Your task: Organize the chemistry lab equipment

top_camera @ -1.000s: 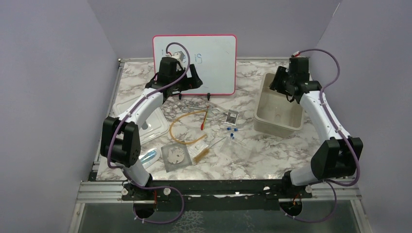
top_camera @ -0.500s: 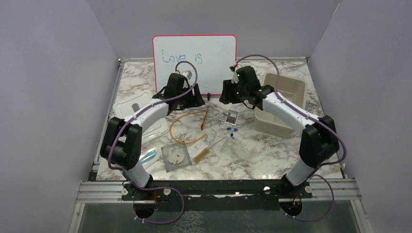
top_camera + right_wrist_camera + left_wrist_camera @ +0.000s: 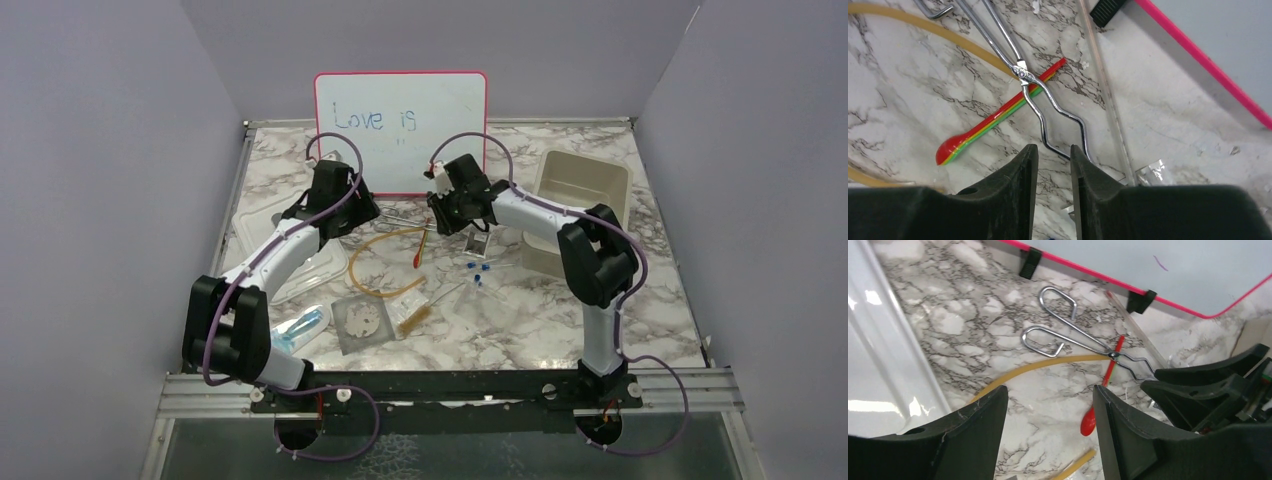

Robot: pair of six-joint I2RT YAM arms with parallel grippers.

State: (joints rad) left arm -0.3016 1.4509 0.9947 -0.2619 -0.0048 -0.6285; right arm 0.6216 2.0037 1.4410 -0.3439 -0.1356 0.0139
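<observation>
Metal tongs point(image 3: 1068, 335) lie in front of the whiteboard, crossing a red-tipped dropper point(image 3: 1104, 382) and the amber rubber tubing loop point(image 3: 385, 265). My left gripper point(image 3: 1048, 407) hovers open over the marble between tubing and dropper, holding nothing. My right gripper point(image 3: 1053, 150) hangs just short of the tongs' bent tips point(image 3: 1063, 130); its jaws stand a narrow gap apart with nothing between them. Nearer the front lie the grey gauze mat point(image 3: 362, 322), the bristle brush point(image 3: 415, 318), a clear packet point(image 3: 305, 325) and blue-capped pieces point(image 3: 480, 270).
The red-framed whiteboard point(image 3: 400, 130) stands at the back on black feet. The beige bin point(image 3: 578, 195) sits at the right, its lid point(image 3: 290, 255) at the left under my left arm. A clear glass rod point(image 3: 1103, 85) lies beside the tongs. The two grippers are close together.
My right arm swung from over the bin to in front of the whiteboard, by the tongs. My left arm drew back and down toward the tubing. Both grippers' jaws narrowed.
</observation>
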